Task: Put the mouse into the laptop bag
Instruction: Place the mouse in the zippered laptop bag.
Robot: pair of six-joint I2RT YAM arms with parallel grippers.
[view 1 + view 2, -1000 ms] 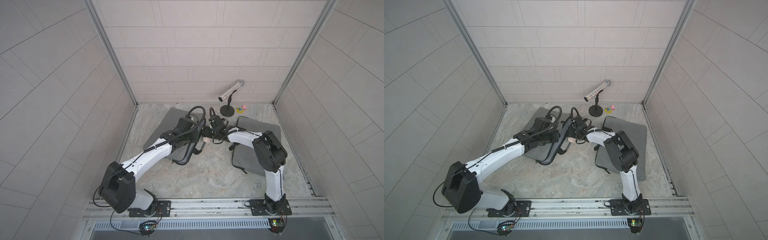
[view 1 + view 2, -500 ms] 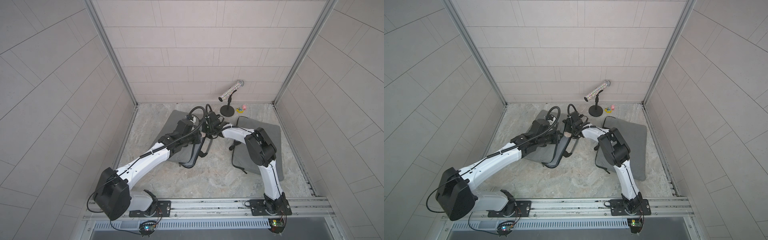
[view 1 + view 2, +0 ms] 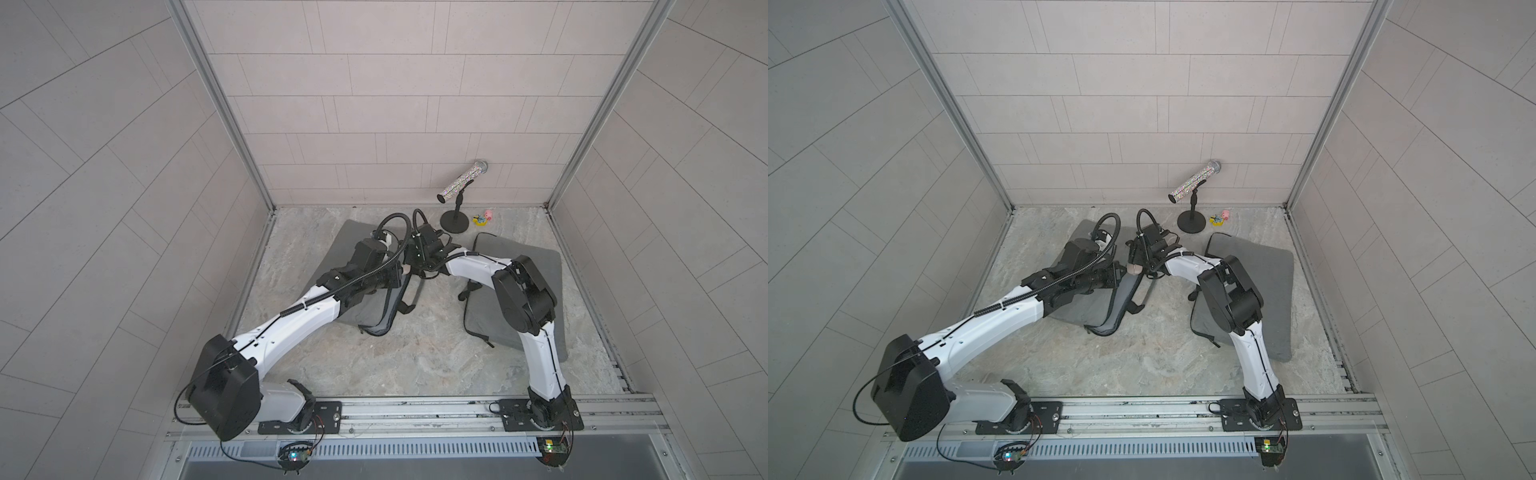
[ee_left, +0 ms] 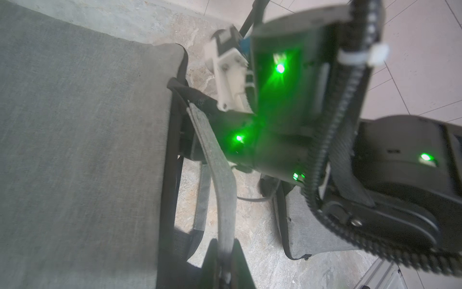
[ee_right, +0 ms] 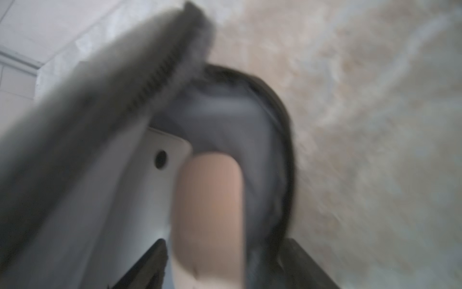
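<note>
Compared with a second ago, the black elbow of the right arm (image 3: 1252,361) sits slightly further toward frame left. The mouse (image 3: 1133,269) has gone a little way up the frame with the right gripper (image 5: 225,260).

A marbled tabletop (image 3: 415,365) fills the lower middle of both top views. On it lie an open laptop bag (image 3: 340,249), grey, left of centre under the left arm (image 3: 299,324), and a second bag (image 3: 1277,299) at centre right, partly under the right arm. Both arms reach up the frame from the rail at the bottom and meet over the right-hand edge of the open laptop bag.

By the back wall, upper right of centre, a glittery microphone (image 3: 461,183) tilts on a black round-footed stand (image 3: 454,222). Small yellow and pink toys (image 3: 483,217) sit just beside the foot.

The left gripper (image 4: 225,252), at the bottom centre of the left wrist view, is clamped on the bag's grey handle strap (image 4: 221,180).

The right gripper points into the bag's zip-edged mouth. The beige mouse lies between its two dark fingers (image 5: 150,260), low in the centre of the right wrist view. It is inside the opening, just beside the corner of a silver laptop (image 5: 172,145). Blur there hides whether the fingers grip the mouse or stand clear of it.
</note>
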